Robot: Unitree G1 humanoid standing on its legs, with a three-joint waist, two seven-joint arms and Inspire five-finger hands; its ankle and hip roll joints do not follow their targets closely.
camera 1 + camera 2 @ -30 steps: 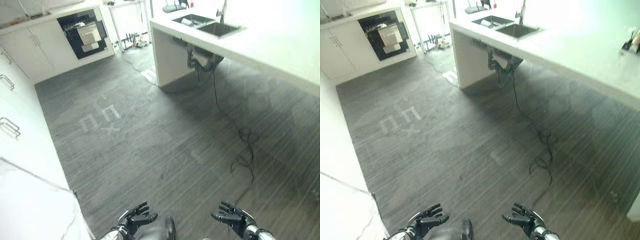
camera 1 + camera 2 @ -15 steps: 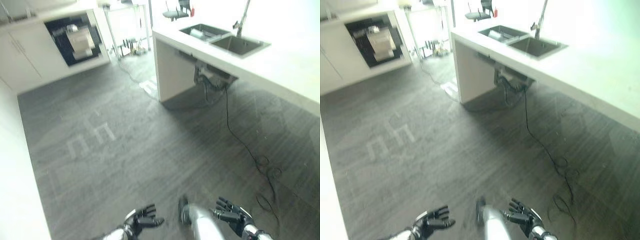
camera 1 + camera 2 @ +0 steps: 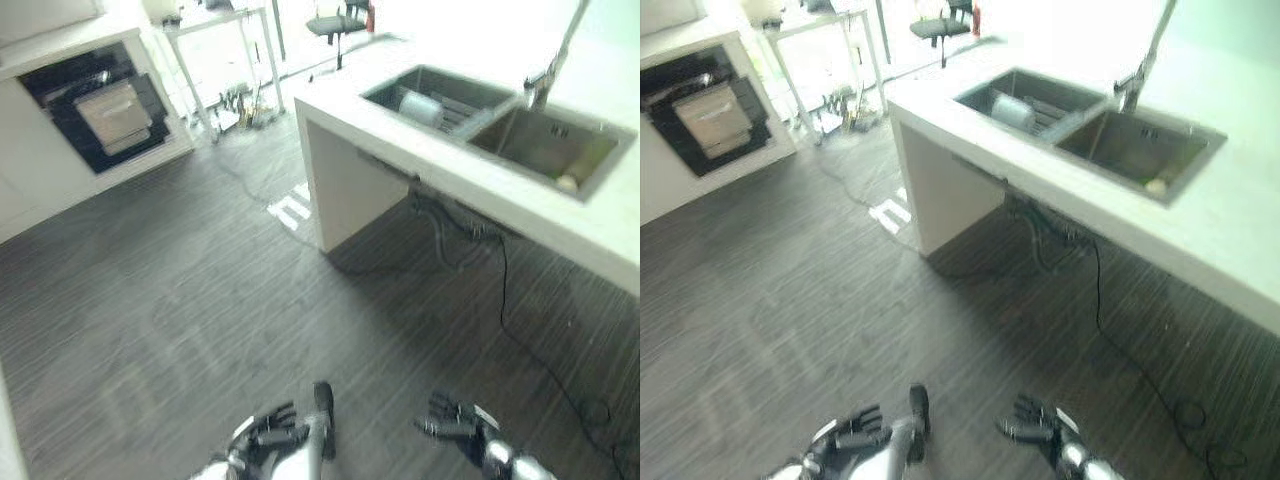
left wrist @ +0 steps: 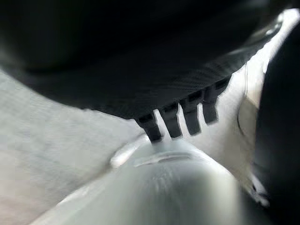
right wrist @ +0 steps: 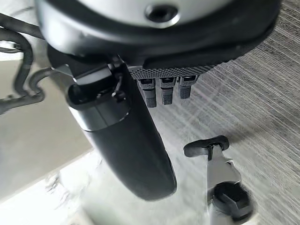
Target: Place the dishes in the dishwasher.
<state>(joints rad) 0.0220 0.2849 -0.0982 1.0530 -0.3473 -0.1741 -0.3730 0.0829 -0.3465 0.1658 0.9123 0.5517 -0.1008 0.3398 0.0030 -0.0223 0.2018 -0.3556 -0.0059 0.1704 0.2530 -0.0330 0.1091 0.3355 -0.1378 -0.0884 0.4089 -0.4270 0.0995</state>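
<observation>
A pale cylinder (image 3: 420,105) lies in the near basin of the double sink (image 3: 1185,185), which is set in the white counter (image 3: 400,135) ahead on the right. A small pale item (image 3: 568,183) sits in the other basin by the tap (image 3: 1137,78). A dark open appliance (image 3: 95,112) with a pale rack shows in the white cabinets at far left. My left hand (image 3: 265,435) and right hand (image 3: 450,425) hang low over the floor, both open and holding nothing. The wrist views show straight fingers (image 4: 180,119) and fingers (image 5: 161,91).
Dark grey plank floor (image 3: 180,300) stretches between me and the counter. Pipes (image 3: 450,215) hang under the sink. A white-legged table (image 3: 215,45) and an office chair (image 3: 338,25) stand at the back. A white mark (image 3: 295,210) lies on the floor by the counter's corner.
The camera has moved closer to the counter and turned towards the sink, so the sink looks larger and the appliance sits further left. Both hands stay low and open.
</observation>
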